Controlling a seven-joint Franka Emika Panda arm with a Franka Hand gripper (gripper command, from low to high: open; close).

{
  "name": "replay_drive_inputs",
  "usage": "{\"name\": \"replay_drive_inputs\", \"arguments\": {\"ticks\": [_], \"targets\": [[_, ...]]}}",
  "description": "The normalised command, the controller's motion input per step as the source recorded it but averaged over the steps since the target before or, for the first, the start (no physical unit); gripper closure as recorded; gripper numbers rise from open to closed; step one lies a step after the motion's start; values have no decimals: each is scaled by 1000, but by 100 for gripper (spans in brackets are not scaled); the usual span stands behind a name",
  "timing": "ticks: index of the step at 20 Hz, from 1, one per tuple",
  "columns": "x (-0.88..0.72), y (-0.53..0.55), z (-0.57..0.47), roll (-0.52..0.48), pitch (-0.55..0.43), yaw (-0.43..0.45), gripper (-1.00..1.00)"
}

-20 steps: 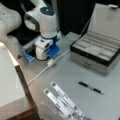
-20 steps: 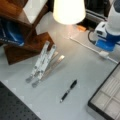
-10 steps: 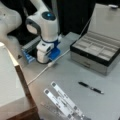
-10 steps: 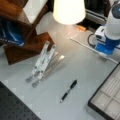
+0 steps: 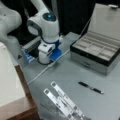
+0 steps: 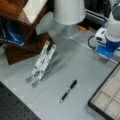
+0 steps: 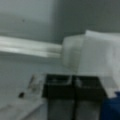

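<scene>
End effector (image 5: 44,58) low on the grey bench (image 5: 75,82).
Its two dark fingers (image 7: 60,86) sit together in the wrist view, a white cable (image 5: 47,68) just beside them, a black pen (image 5: 90,87) well apart.

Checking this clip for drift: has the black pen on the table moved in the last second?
No. In both front views the pen lies where it did, at the same angle, between the folding stand and the open case.

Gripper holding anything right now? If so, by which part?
Nothing held. The gripper shows shut fingers with nothing between them, low over the table beside the white cable.
</scene>
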Motion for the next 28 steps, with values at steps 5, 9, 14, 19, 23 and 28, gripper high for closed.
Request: {"name": "replay_drive_inputs", "arguments": {"ticks": [5,9,14,19,23,28], "targets": [[-545,-89,-312,27,-380,-28,100],[-547,-105,-195,22,-338,-39,100],[-501,-98,-21,37,-283,-62,100],[-365,-81,134,54,-225,-91,100],[-173,-72,198,95,-168,-103,100],[-2,-34,338,138,-70,-82,100]]}}
